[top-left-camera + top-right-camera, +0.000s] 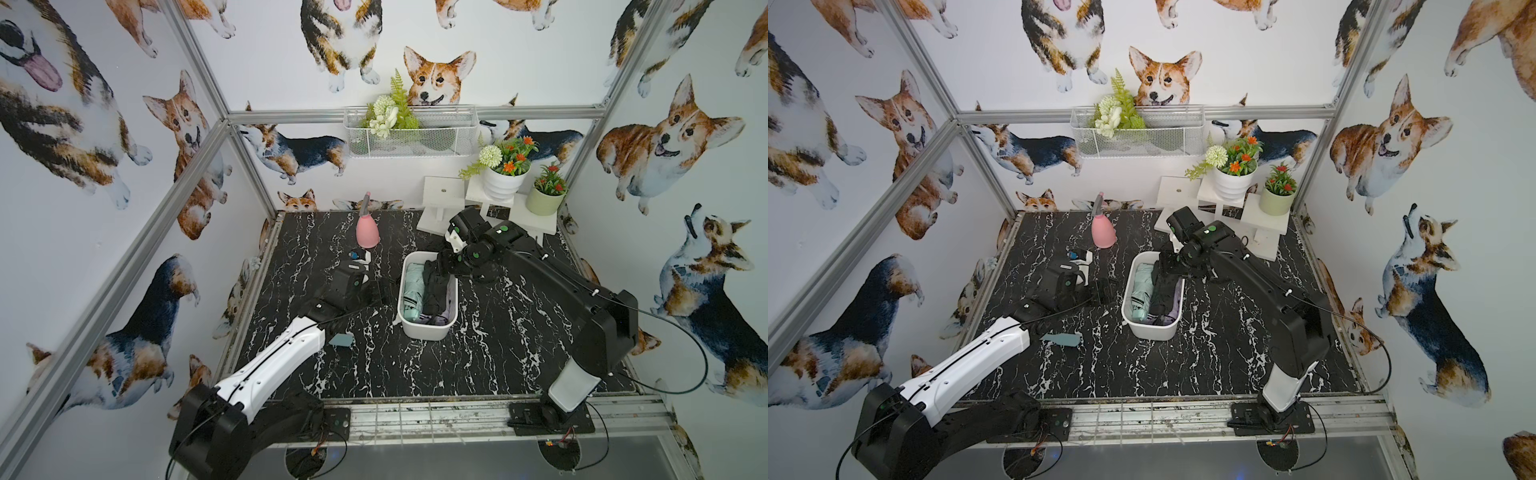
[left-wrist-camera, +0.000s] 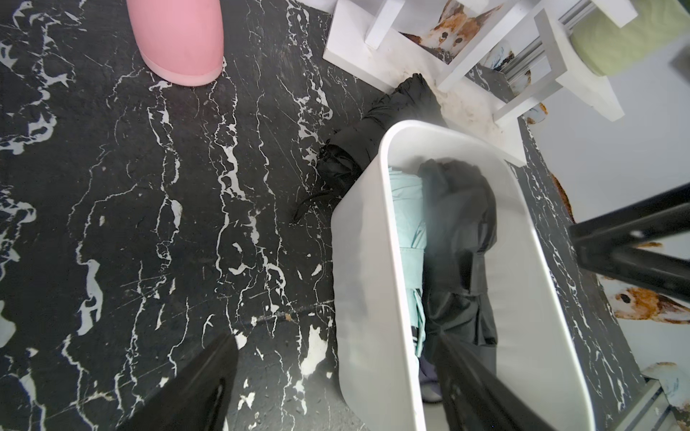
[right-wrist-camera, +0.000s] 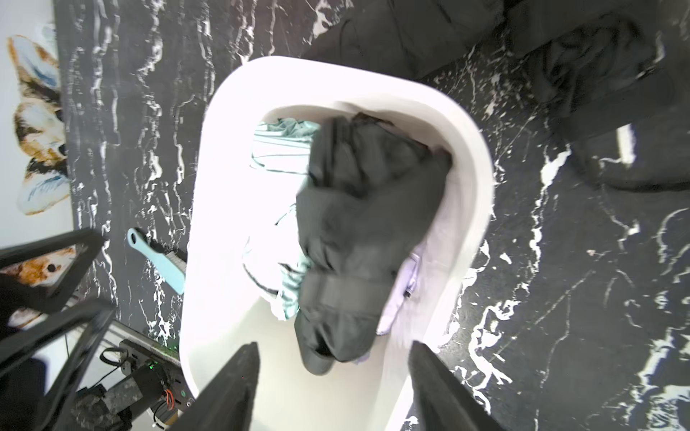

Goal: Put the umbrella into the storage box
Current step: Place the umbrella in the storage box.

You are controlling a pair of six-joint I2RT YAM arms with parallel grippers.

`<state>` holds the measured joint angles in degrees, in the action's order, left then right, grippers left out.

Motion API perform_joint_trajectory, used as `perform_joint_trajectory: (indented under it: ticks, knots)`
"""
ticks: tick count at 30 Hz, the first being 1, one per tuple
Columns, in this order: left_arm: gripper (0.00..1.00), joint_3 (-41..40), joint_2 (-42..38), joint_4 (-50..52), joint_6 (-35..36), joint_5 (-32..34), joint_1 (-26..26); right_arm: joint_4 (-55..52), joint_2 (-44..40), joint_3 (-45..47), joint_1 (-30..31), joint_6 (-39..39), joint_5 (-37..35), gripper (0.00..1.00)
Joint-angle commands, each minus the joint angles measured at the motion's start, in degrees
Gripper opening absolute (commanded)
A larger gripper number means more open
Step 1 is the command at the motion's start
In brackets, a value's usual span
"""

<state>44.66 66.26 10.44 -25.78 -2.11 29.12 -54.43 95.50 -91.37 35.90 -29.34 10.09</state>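
The table (image 1: 374,365), a flat slab patterned like black marble with white veins, shows whole in both top views, while each wrist view catches only a patch of it. Right of centre stands the storage box (image 1: 424,331), a smooth white plastic tub, oblong, with rounded corners and a rolled rim. The right arm covers its far end in both top views, and the wrist views show that end uncovered. The umbrella (image 3: 366,231) lies lengthwise inside the box: folded, black, of matt creased fabric with a strap round it. Beside it, on the left arm's side, lies a folded mint-green umbrella (image 1: 413,291). A lilac one (image 3: 407,283) peeps from under the black one, plain in the right wrist view and only a sliver in the left wrist view. The right gripper (image 3: 335,347) hangs above the box with its jaws parted wider than the black umbrella and nothing clamped between them. The left gripper (image 2: 334,337) sits raised just beside the box, its jaws spread wide and empty. In its wrist view one finger stands against the table and the other against the box's inside. Both wrist views show a crumpled black fabric bundle (image 2: 373,141) on the table just beyond the box, hidden behind the right arm in the top views. A pink bell-shaped vessel (image 1: 368,232) stands near the back wall. A pale blue brush (image 1: 1065,338) lies flat near the left arm, and only the right wrist view shows its dark bristles.
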Motion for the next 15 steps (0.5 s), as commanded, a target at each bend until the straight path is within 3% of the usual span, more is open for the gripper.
perform_joint_trajectory:
  ticks: [1, 8, 11, 15]
  knots:
    - [0.88, 2.0, 2.1, -3.4, 1.0, -2.3, -0.2, 4.8, -3.3, 3.4, -1.2, 2.7, -0.8, 0.74]
    - [0.83, 7.6, 10.2, -6.5, 1.0, -5.4, 0.3, 15.9, -13.8, 16.3, -8.6, 2.3, 2.7, 0.73]
    - [0.73, 10.4, 14.5, -5.1, 1.6, -6.5, 0.5, 18.2, -17.0, 20.0, -12.5, 1.9, 5.3, 0.72]
    - [0.51, 14.3, 19.5, -4.0, 1.9, -9.5, 0.5, 18.2, -18.8, 22.4, -15.6, 3.2, 6.6, 0.72]
